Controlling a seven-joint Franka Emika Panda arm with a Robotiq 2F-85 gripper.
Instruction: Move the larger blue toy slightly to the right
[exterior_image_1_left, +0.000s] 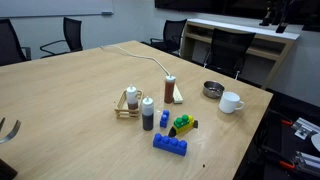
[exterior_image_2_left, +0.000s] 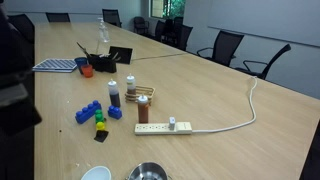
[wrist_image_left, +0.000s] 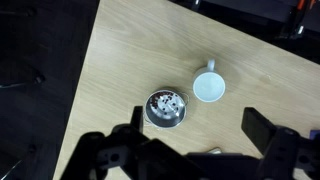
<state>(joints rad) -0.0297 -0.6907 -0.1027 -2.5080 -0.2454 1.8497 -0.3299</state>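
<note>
The larger blue toy (exterior_image_1_left: 169, 144) is a long flat blue brick lying near the table's front edge; it also shows in an exterior view (exterior_image_2_left: 88, 112). A small blue block (exterior_image_1_left: 164, 119) and a green-and-yellow toy (exterior_image_1_left: 183, 125) lie just behind it. My gripper (wrist_image_left: 196, 118) is open and empty, its two dark fingers spread wide. It hangs high above a white mug (wrist_image_left: 209, 87) and a metal bowl (wrist_image_left: 165, 108). The blue brick is out of the wrist view.
Three sauce bottles (exterior_image_1_left: 147, 113) stand by a small wooden rack (exterior_image_1_left: 126, 103). A white power strip (exterior_image_2_left: 165, 127) with a cable lies beside them. Mug (exterior_image_1_left: 231, 102) and bowl (exterior_image_1_left: 212, 89) sit near the table edge. Office chairs ring the table. A laptop and containers (exterior_image_2_left: 95, 62) stand at the table's far end.
</note>
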